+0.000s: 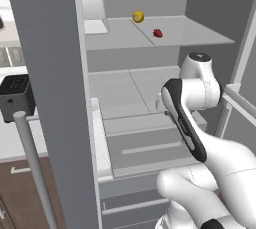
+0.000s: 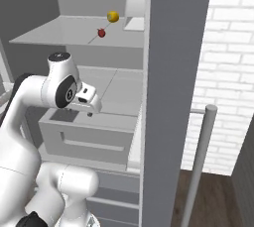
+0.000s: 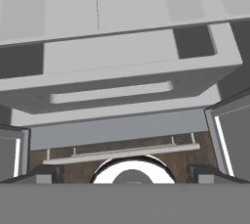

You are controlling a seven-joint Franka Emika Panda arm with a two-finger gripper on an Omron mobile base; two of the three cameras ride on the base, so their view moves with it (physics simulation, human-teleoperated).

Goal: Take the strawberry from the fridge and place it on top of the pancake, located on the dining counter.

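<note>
On the upper fridge [image 1: 60, 73] shelf, the strawberry [image 1: 158, 33] was seen.
The gripper [image 2: 89, 109], fully open and empty, was held well below it.

The open fridge [image 1: 150, 98] doors run off the top and bottom edges of both base views, and the left door [image 1: 50, 98] covers that end of the shelves. On the upper shelf the strawberry [image 1: 158, 33] and yellow fruit [image 1: 138, 17] are too small to show detail. The gripper [image 2: 89, 103] shows little of its fingers behind the wrist.
</note>
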